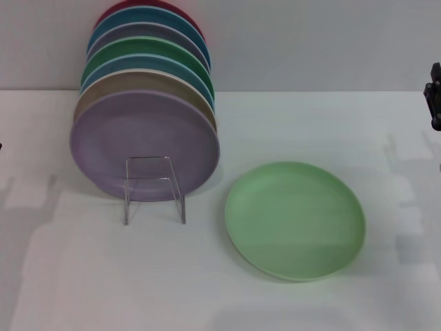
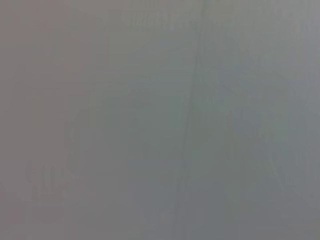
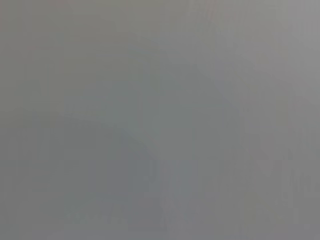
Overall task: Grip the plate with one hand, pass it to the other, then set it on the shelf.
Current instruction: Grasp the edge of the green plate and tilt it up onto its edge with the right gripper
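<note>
Lying flat on the white bench [image 1: 103, 276], the pale mint-green plate [image 1: 295, 219] sits to the right of the wire plate rack [image 1: 154, 187], near it but not touching. The rack is loaded with upright plates, a lilac-purple plate [image 1: 143, 142] at the front. The right end effector [image 1: 434, 96] is only a dark sliver at the right edge of the head view, well apart from the plate; I cannot tell whether it is wide or narrow. The left end effector is out of sight, and both wrist views show only blank grey.

Risks, as I judge them: a flat plate offers just its shallow rim, so a grip may slip; the crowded rack leaves apparently little room, so the incoming plate could knock the stack. No brands, labels or writing are readable
</note>
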Controlling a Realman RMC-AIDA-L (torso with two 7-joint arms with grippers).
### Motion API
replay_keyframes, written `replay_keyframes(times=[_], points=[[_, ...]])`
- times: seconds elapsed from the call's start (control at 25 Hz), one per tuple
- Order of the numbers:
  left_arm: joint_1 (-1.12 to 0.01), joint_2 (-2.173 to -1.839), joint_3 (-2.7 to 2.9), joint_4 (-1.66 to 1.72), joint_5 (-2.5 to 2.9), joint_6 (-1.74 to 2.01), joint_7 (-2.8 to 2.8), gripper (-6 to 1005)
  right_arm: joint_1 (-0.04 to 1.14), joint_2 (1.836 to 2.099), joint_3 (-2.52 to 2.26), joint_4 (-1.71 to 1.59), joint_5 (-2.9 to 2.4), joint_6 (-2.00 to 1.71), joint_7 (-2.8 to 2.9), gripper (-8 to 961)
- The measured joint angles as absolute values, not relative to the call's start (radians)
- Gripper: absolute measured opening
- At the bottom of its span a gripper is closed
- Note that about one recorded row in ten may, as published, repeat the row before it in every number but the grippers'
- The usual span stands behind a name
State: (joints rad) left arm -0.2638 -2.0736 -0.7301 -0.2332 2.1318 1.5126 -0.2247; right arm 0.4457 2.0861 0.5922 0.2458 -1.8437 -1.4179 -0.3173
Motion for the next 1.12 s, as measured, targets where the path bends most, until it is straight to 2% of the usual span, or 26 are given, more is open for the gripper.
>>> replay_keyframes(times=[0.48,0.88,1.04,1.12], points=[[-0.262,-2.078,-0.729,-0.257,2.128,1.469,-0.232,757,0.487,2.08,0.645,0.247,-1.843,-1.385,-0.691,667],[-0.263,-2.078,-0.729,-0.261,2.125,1.458,-0.232,757,0.498,2.074,0.805,0.484,-1.851,-1.029,-0.627,668],[-0.262,-2.076,-0.729,-0.257,2.125,1.458,-0.232,757,0.471,2.061,0.859,0.606,-1.853,-0.884,-0.635,668],[-0.262,-2.075,-0.729,-0.253,2.125,1.457,-0.232,757,0.449,2.045,0.896,0.677,-1.854,-0.791,-0.639,668]])
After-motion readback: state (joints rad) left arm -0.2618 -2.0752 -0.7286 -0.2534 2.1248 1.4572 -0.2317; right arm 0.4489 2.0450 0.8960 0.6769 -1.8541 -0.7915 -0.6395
